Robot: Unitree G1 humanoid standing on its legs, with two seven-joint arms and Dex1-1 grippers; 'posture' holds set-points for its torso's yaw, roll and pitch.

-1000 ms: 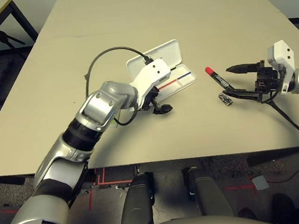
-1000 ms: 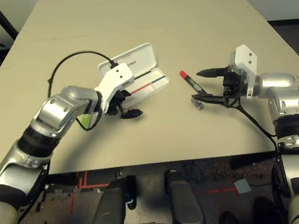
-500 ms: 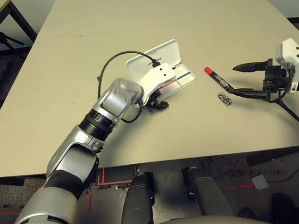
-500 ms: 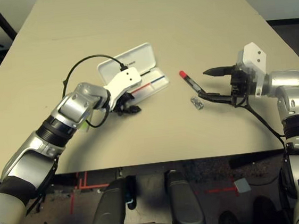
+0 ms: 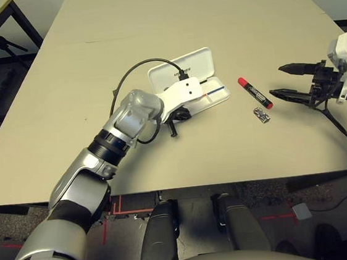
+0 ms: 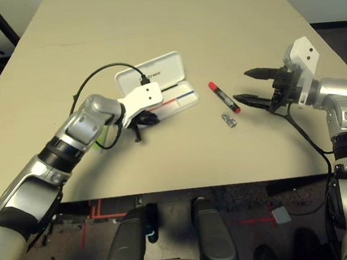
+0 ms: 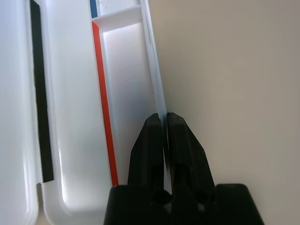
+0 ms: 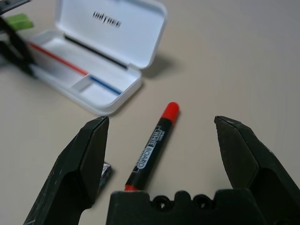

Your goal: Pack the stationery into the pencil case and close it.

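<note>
Silver forearms with black bands, white wrist housings (image 5: 185,91), a black cable (image 5: 131,72) looping over the left one, tapered black fingers (image 8: 89,159) with small screw holes at their base.

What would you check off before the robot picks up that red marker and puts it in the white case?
1. Pencil case lid open: ok, the lid stands up and the tray shows.
2. Case held steady: ok, the left gripper is shut on the tray's front wall.
3. Right gripper ready to grab: ok, its fingers stand wide apart with nothing between them.
4. Red marker free to pick: ok, it lies alone on the table, just ahead of the right gripper.
5. Silver clip out of the way: ok, it lies beside the marker, apart from it.
6. Green bar packed: not ok, it lies outside the case.
</note>
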